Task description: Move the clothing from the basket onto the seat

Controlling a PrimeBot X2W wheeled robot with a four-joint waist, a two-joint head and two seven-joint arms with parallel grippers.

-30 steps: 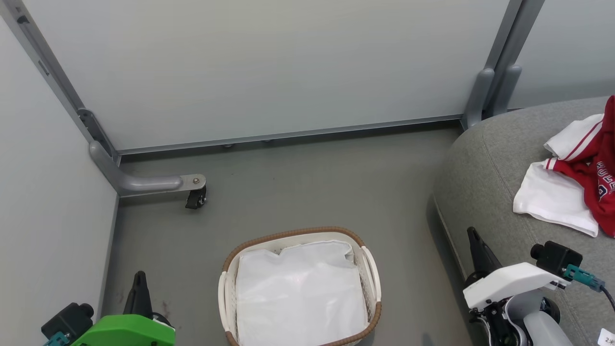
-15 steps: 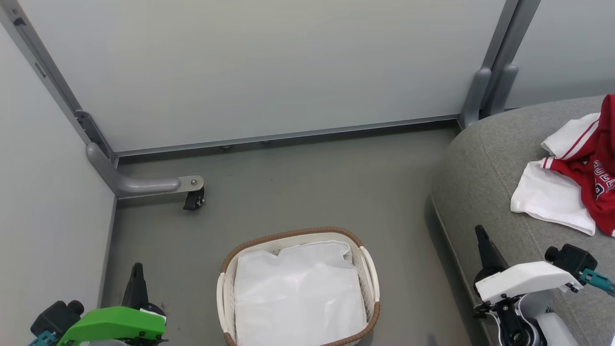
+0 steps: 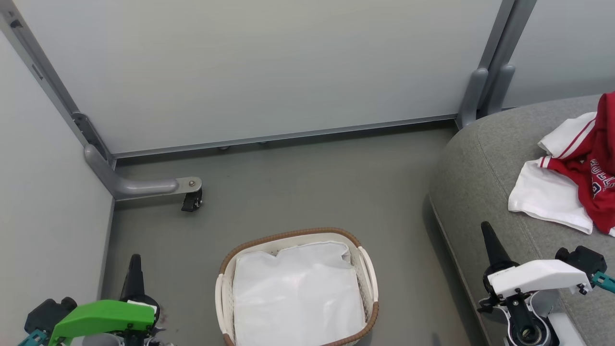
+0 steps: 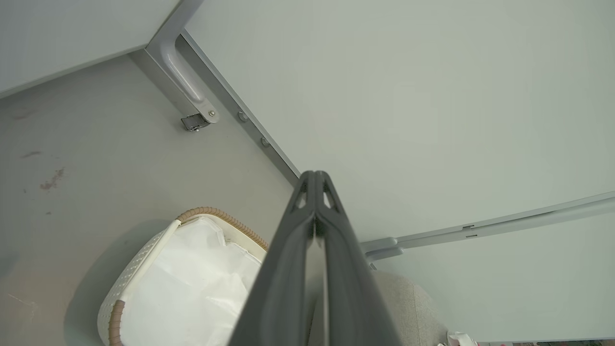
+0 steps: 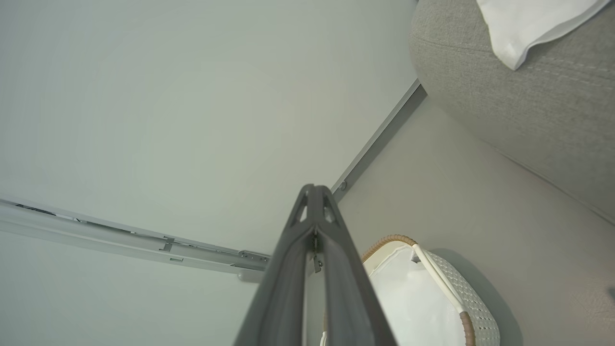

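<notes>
I see my left claw (image 3: 134, 269) at 7 o'clock and right claw (image 3: 490, 240) at 4, both pressed together. Clothing (image 3: 591, 168) lies on the seat (image 3: 480, 168) at 3; basket (image 3: 288, 235) at 6.

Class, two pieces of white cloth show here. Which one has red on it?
The jersey on the grey sofa; the sheet in the basket is plain white.

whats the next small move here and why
Probably none beyond parking the arms: the basket holds just a flat white sheet, the red and white jerseys lie on the grey seat, and both sets of jaws are shut on nothing. The job looks done, though the seat runs off the head view's right edge.
</notes>
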